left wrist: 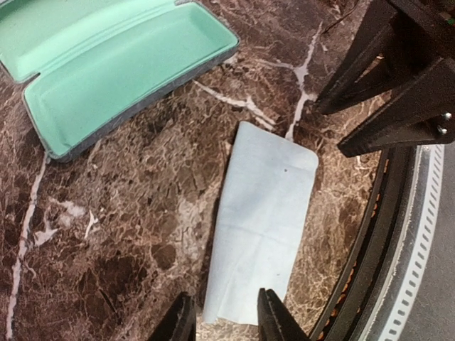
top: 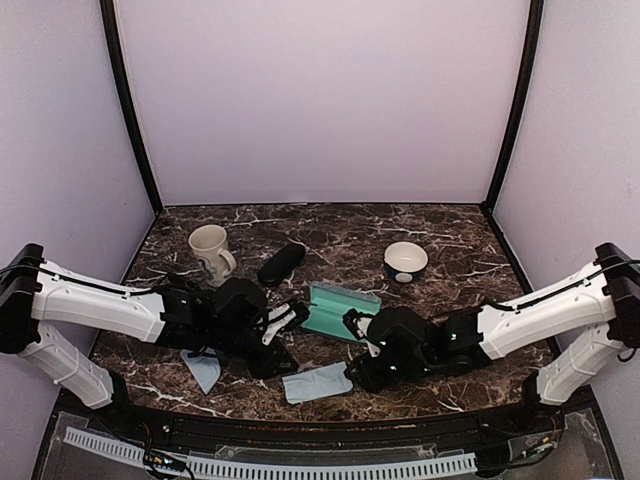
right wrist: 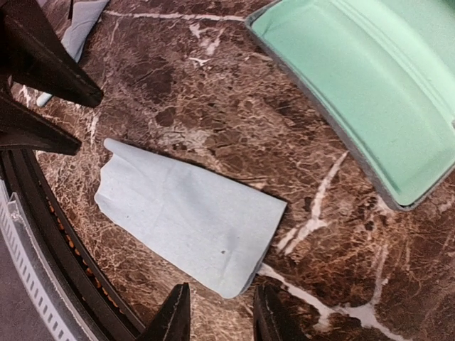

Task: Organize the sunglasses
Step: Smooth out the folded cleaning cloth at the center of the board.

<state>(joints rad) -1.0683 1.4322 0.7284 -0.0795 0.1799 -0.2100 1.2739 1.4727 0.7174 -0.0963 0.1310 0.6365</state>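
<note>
Seen from above, the open case (top: pixel 340 310) is lying ready just far of the middle cloth (top: pixel 318 382), probably awaiting the sunglasses, which are partly hidden behind the left arm. At the left wrist the left gripper (left wrist: pixel 225 307) is hovering over that cloth, fingers (left wrist: pixel 181 323) narrowly parted and empty; at the right wrist the right gripper (right wrist: pixel 222 298) is matching it

A robot lab's test booth: plain pale walls (top: pixel 320 100) behind and beside the jaws enclose a marble-patterned desk (top: pixel 440 290) with two bolted white arms (top: pixel 100 305).
</note>
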